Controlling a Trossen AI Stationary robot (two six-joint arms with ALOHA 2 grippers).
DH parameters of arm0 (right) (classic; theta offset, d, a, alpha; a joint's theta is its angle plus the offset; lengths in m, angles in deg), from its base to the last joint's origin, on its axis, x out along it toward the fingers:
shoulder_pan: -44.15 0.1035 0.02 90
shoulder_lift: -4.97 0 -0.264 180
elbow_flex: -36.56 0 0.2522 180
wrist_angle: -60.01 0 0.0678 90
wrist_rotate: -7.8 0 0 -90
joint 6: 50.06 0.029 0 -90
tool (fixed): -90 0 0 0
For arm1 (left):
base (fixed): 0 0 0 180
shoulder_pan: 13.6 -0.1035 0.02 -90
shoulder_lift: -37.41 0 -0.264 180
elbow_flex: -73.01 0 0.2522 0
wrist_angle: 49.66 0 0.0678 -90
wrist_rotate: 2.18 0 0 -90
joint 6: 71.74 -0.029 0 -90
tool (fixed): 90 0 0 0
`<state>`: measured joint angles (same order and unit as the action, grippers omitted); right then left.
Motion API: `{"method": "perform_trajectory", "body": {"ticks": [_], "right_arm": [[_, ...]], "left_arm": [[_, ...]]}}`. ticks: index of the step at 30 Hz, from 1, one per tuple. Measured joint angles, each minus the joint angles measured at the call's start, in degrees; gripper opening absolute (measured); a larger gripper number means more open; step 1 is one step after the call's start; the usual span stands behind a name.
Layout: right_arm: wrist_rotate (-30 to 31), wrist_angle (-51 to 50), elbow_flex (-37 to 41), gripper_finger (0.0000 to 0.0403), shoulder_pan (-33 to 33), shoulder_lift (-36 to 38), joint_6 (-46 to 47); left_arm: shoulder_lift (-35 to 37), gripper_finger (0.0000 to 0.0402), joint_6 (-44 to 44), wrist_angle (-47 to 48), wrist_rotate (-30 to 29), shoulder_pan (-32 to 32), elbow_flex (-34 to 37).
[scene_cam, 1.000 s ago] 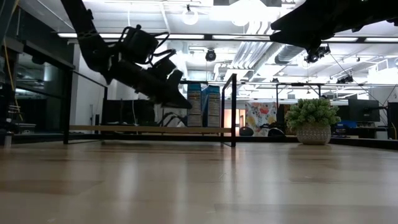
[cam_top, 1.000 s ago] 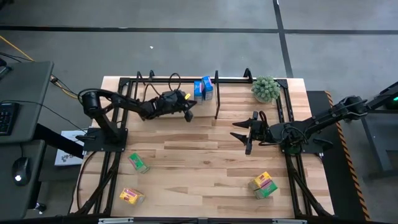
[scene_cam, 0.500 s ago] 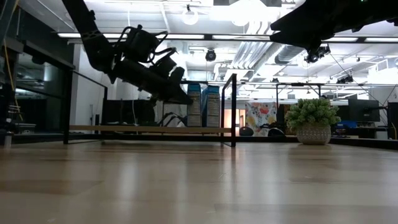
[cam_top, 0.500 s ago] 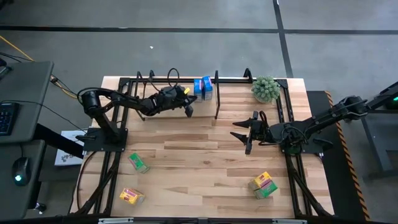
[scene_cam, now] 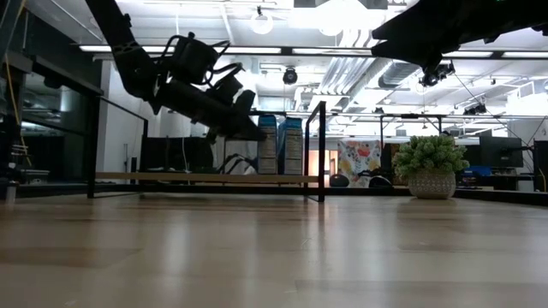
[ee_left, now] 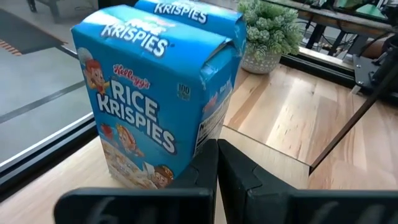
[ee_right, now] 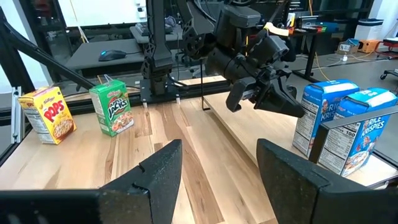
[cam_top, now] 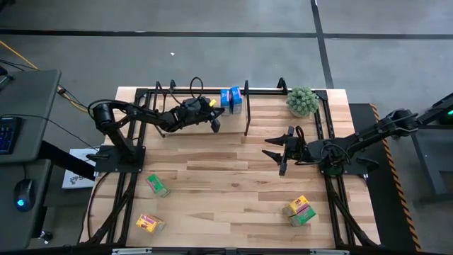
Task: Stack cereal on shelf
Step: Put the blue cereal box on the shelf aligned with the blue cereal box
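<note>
High view: left gripper point(cam_top: 214, 125), clenched and empty, hangs upper-centre beside the Rice Krispies boxes point(cam_top: 231, 100). Right gripper point(cam_top: 277, 154), released, waits mid-right. I'd nudge gently.

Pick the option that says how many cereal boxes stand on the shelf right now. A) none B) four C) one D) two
D: two blue Rice Krispies boxes stand side by side on the shelf, as the low view shows too, while the other boxes lie out on the table.
</note>
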<state>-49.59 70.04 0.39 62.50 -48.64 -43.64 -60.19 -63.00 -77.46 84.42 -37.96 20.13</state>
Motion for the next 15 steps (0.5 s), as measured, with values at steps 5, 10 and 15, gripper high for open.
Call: {"method": "perform_trajectory", "body": {"ticks": [5,10,15], "right_arm": [[0.00,-0.01,0.00,0.0200,0.00,-0.01,0.00],[0.00,-0.02,0.00,0.0200,0.00,-0.01,0.00],[0.01,-0.11,0.00,0.0200,0.00,0.00,-0.03]], "left_arm": [[0.00,0.0000,0.02,-0.42,0.09,0.00,-0.64],[0.00,0.0000,0.32,-0.36,1.62,0.00,-1.22],[3.88,0.0000,1.11,2.96,3.14,0.00,-1.22]]}}
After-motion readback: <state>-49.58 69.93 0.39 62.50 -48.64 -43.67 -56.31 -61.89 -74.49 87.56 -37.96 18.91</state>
